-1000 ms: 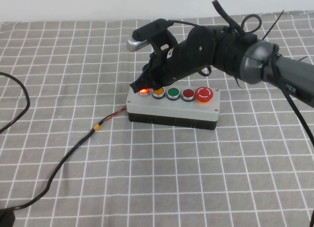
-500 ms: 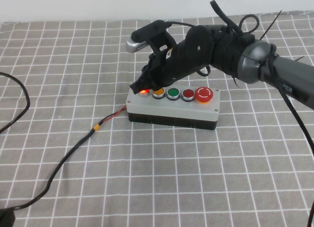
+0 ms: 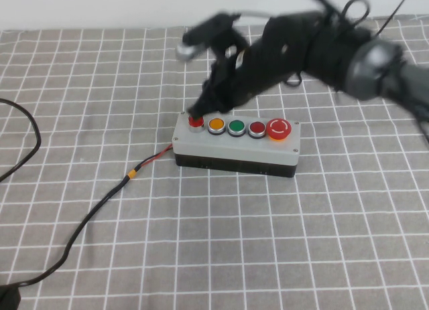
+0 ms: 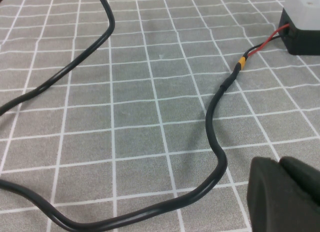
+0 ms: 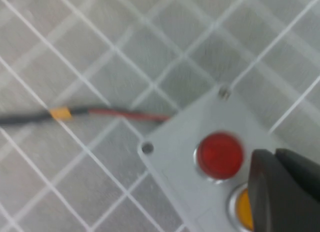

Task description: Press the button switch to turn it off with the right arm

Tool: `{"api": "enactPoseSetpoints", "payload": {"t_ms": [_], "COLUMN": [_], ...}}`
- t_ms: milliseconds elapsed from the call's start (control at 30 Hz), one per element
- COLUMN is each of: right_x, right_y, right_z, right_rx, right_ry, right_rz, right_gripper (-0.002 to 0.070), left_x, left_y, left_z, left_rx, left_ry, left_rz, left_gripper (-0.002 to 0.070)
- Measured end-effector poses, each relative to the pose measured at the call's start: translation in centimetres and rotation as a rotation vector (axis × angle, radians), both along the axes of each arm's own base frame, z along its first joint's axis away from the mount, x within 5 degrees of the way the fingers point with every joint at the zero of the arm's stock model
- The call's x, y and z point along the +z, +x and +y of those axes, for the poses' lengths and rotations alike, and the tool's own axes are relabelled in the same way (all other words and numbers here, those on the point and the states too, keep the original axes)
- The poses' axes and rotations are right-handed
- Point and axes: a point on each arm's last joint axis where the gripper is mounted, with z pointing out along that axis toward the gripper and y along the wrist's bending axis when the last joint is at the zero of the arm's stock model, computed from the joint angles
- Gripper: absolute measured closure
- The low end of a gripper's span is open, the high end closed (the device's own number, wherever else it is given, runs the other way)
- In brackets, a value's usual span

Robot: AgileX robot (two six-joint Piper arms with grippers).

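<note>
High view: the button switch [image 3: 236, 144] sits near the middle of the checked tablecloth [image 3: 281, 243], well clear of every table edge in sight. Its top carries a row of a red lamp [image 3: 195, 121], a yellow button [image 3: 216, 126], a green button [image 3: 236, 128], a red button [image 3: 257, 128] and a large red mushroom button [image 3: 279, 128]. The right gripper [image 3: 198, 112] hangs over the lamp end of the box, its tip just above and behind the red lamp, with the other buttons off toward the arm's own side. The arm is blurred, but its fingers are shut. A black cable [image 3: 87, 219] leaves the lamp end of the box through red wire and a yellow band and runs away across open cloth.

Left wrist view: the left gripper [image 4: 287, 194] shows only as a dark mass low over the cloth; its fingers are shut. The cable curves just ahead of it, and a corner of the switch lies far beyond, past the yellow band.

Right wrist view: the red lamp lies just ahead of the dark fingertip [image 5: 280, 192], the yellow button right beside it, the box's corner edge beyond.
</note>
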Motion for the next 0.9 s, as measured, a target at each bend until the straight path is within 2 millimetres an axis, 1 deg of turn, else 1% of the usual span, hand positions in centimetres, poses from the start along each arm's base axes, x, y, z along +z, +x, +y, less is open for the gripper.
{"api": "enactPoseSetpoints", "payload": {"t_ms": [67, 167, 300, 367, 467, 567, 667, 733, 800, 900], "right_x": [2.6, 7.1, 12.2, 14.8, 18.6, 21.4, 22.9, 23.0, 22.3, 20.5], "right_y": [-0.7, -2.3, -4.5, -5.9, -8.6, -11.6, -14.8, -17.0, -18.9, -21.7], "right_z": [-0.5, -1.6, -3.5, -4.8, -7.2, -9.8, -12.5, -14.3, -15.6, -17.6], "right_rx": [0.0, -0.012, -0.055, -0.075, -0.095, -0.141, -0.193, -0.209, -0.214, -0.228], "right_ry": [0.028, 0.086, 0.149, 0.161, 0.162, 0.184, 0.211, 0.226, 0.239, 0.27], "right_rz": [-0.044, -0.116, -0.191, -0.244, -0.326, -0.383, -0.433, -0.464, -0.479, -0.486], "right_gripper": [0.0692, 0.0692, 0.0692, 0.0692, 0.0692, 0.0692, 0.0692, 0.0692, 0.0692, 0.0692], "left_x": [0.0, 0.0, 0.0, 0.0, 0.0, 0.0, 0.0, 0.0, 0.0, 0.0], "left_y": [0.0, 0.0, 0.0, 0.0, 0.0, 0.0, 0.0, 0.0, 0.0, 0.0], "left_z": [0.0, 0.0, 0.0, 0.0, 0.0, 0.0, 0.0, 0.0, 0.0, 0.0], "left_rx": [0.0, 0.0, 0.0, 0.0, 0.0, 0.0, 0.0, 0.0, 0.0, 0.0], "left_ry": [0.0, 0.0, 0.0, 0.0, 0.0, 0.0, 0.0, 0.0, 0.0, 0.0], "left_rz": [0.0, 0.0, 0.0, 0.0, 0.0, 0.0, 0.0, 0.0, 0.0, 0.0], "left_gripper": [0.0678, 0.0678, 0.0678, 0.0678, 0.0678, 0.0678, 0.0678, 0.0678, 0.0678, 0.0678]}}
